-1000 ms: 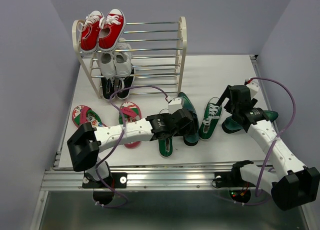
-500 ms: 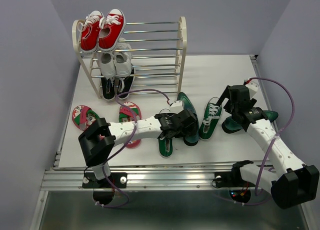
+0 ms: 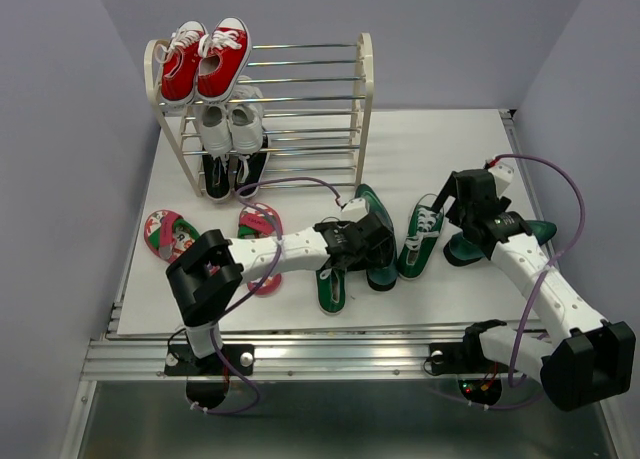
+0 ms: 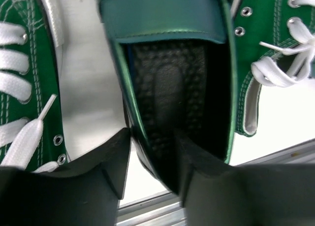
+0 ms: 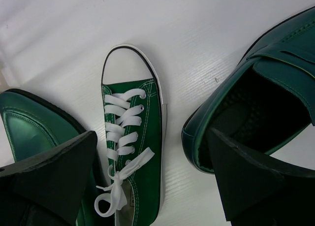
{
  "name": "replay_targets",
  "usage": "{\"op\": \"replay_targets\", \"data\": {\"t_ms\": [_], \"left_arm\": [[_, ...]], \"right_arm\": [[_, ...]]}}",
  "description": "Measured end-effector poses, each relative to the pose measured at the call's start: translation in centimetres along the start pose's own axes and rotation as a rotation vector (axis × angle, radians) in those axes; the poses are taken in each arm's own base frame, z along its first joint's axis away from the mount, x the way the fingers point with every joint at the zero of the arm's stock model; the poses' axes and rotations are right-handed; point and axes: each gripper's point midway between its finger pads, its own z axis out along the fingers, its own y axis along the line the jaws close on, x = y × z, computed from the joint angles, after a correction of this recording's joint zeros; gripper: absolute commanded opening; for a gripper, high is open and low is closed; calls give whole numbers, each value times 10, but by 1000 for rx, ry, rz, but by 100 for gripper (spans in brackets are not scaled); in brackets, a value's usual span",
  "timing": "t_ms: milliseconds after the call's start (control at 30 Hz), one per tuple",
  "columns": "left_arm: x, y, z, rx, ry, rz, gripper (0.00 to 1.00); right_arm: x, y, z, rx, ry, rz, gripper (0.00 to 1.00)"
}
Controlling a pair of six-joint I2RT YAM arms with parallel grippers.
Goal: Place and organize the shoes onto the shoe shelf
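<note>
1. Front and centre on the white tabletop (image 3: 430, 149) lies a dark green loafer (image 4: 167, 19). It has a glossy upper, a strap across the vamp and a black pebbled insole, and its toe points towards the shelf.
2. The left fingers (image 4: 78, 186) straddle its side wall near the heel, one inside the opening and one outside. They are about half closed, and I can't tell whether they actually pinch the wall.
3. It's crowded in there: green canvas sneakers (image 3: 422, 234) with white laces lie just beside the loafer, one on each side. The left arm (image 3: 280, 251) covers part of the one on the left.
4. The right fingers (image 5: 49, 172) are spread wide with nothing in them, hanging above the right-hand sneaker. The second loafer (image 5: 256, 103) sits just to its right.
5. Pink-edged flip-flops (image 3: 168, 232) with cartoon soles lie apart at the front left. The left arm crosses over one of them.
6. At the back left stands the shoe shelf (image 3: 365, 89), with cream side frames and chrome rods. All at its left end are red sneakers (image 3: 205, 59) on the top tier, white sneakers (image 3: 230, 127) below them, and a dark pair (image 3: 230, 171) lowest down.
</note>
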Motion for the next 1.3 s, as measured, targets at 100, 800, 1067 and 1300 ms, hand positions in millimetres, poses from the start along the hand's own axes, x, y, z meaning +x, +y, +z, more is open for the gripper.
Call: {"op": "replay_targets", "data": {"t_ms": [100,800,1067,1300], "left_arm": [[-3,-3,-1,7,-6,1,6],[-32,28,-42,-120,-95,229,0],[-66,12,-119,34,-264,253,0],[-75,33,-149,16,-314,250,0]], "right_arm": [[0,0,0,0,1,0,100],[1,0,1,0,5,-3,100],[4,0,3,4,15,-14,100],[4,0,3,2,16,-16,100]]}}
